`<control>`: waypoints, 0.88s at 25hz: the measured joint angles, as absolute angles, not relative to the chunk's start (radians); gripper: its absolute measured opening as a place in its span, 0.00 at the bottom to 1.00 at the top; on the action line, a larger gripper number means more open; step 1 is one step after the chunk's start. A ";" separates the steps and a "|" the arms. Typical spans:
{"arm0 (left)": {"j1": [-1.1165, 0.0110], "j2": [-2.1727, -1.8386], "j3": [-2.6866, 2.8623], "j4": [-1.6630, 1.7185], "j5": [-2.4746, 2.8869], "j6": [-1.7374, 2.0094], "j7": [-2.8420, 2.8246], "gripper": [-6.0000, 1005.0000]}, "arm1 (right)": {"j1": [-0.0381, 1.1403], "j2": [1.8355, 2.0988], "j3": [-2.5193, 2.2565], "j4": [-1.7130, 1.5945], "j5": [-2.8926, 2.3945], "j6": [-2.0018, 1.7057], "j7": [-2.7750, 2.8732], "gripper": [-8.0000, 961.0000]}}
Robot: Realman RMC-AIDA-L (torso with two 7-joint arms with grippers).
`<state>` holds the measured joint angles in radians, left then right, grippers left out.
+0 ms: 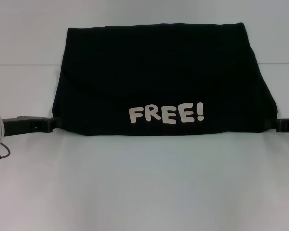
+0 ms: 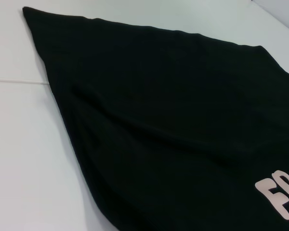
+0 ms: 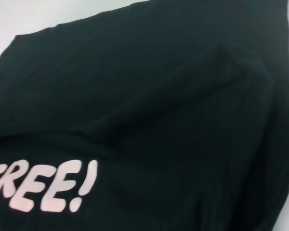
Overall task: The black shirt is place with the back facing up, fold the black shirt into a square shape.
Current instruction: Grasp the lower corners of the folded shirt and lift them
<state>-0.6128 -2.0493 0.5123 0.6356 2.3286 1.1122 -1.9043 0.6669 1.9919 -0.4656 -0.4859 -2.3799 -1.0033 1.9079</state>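
The black shirt (image 1: 164, 79) hides both fingertips: left gripper (image 1: 50, 124) and right gripper (image 1: 278, 125) at its near corners, grip unclear.

You cannot see either gripper's fingertips: the left gripper (image 1: 52, 124) and right gripper (image 1: 278, 125) vanish behind the black shirt (image 1: 159, 72) edges.

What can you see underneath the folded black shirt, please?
The black shirt lies on a white table, which shows all around it. Any inner folded layers are covered. The left hand and right hand meet its near corners.
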 joint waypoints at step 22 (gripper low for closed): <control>-0.440 -2.048 0.260 0.866 2.381 1.683 -1.945 0.02 | 0.347 1.930 -0.422 -0.509 -2.163 -1.586 1.623 0.01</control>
